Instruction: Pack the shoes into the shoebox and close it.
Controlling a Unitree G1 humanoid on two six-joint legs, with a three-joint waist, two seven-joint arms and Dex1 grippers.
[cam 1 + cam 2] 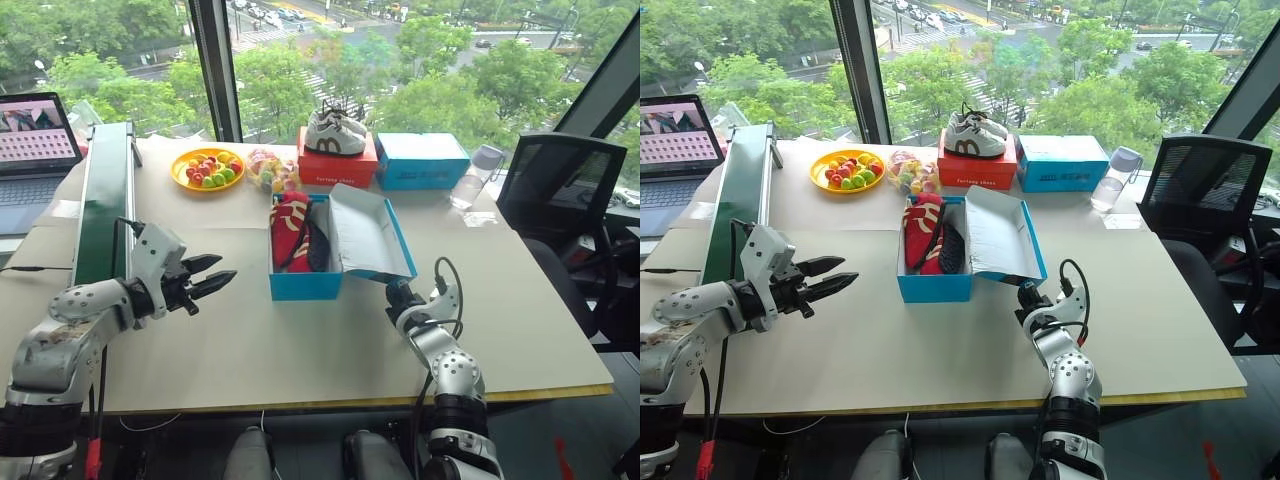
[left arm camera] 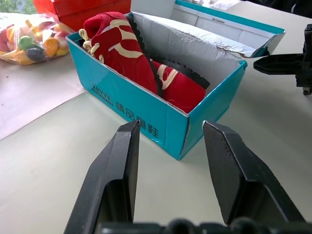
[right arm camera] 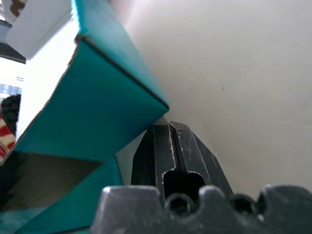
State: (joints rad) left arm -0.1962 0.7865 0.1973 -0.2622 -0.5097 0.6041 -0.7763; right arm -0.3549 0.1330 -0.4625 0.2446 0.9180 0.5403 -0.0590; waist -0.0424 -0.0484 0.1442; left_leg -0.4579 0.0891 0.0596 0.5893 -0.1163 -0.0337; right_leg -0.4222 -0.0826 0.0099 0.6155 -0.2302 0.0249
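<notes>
The blue shoebox (image 1: 305,284) stands open at the middle of the table, with both red shoes (image 1: 290,232) lying inside it. Its lid (image 1: 368,232) leans out to the right, white inside facing up. My right gripper (image 1: 392,291) is shut, and its tip sits at the lid's near corner, just under the blue edge (image 3: 122,78). Left of the box, my left gripper (image 1: 222,272) hangs open above the table and points at the box's near left corner (image 2: 183,146). Nothing is between its fingers (image 2: 119,161).
Behind the shoebox a red box (image 1: 337,168) carries white sneakers (image 1: 335,130), with a plainer blue box (image 1: 421,160) beside it. A yellow plate of fruit (image 1: 207,168), a bag (image 1: 270,170), a green conveyor (image 1: 105,200), a laptop (image 1: 35,140), a bottle (image 1: 475,178) and a chair (image 1: 560,190) ring the table.
</notes>
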